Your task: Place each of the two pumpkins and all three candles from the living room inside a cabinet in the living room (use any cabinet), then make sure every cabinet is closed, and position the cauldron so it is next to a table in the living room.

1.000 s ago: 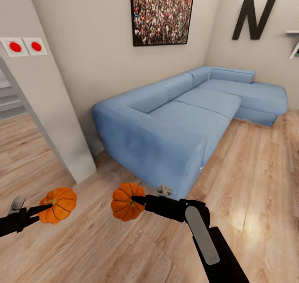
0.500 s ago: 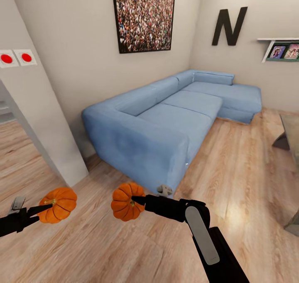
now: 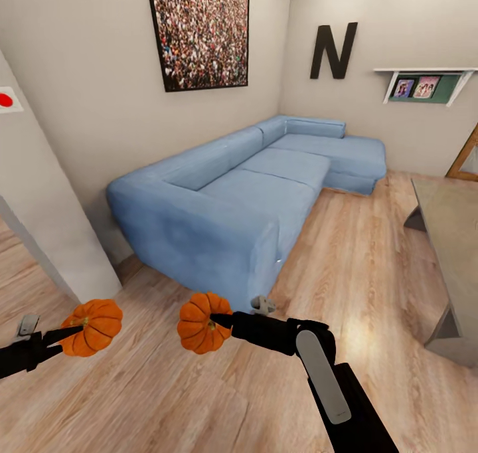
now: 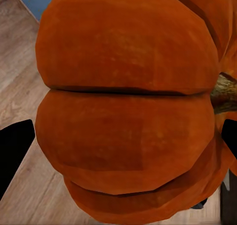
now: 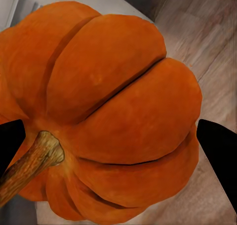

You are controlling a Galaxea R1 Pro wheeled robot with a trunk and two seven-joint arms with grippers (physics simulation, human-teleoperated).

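Over at the 8 o'clock corner of the head view, the left gripper is holding one pumpkin above the wooden floor, its fingers clamped on the fruit from either side. In the left wrist view that pumpkin is sitting between the two dark fingers, with its stem pointing off to one side.

Moving toward 6 o'clock, the right gripper is carrying the second pumpkin, its fingers likewise closed on it. In the right wrist view this pumpkin is lying with its stem across the line of the fingers.

Beyond both arms, from 10 o'clock through 1 o'clock, the blue sectional sofa is running along the wall under a crowd picture and a black letter N.

At 3 o'clock the grey coffee table is coming in at the frame edge, its long axis running away from the robot, its tabletop nearer the right arm than the left.

No cabinet is visible from here, so I judge the next move calls for more driving or turning before either pumpkin can be stowed; both are in hand and well clear of the floor.
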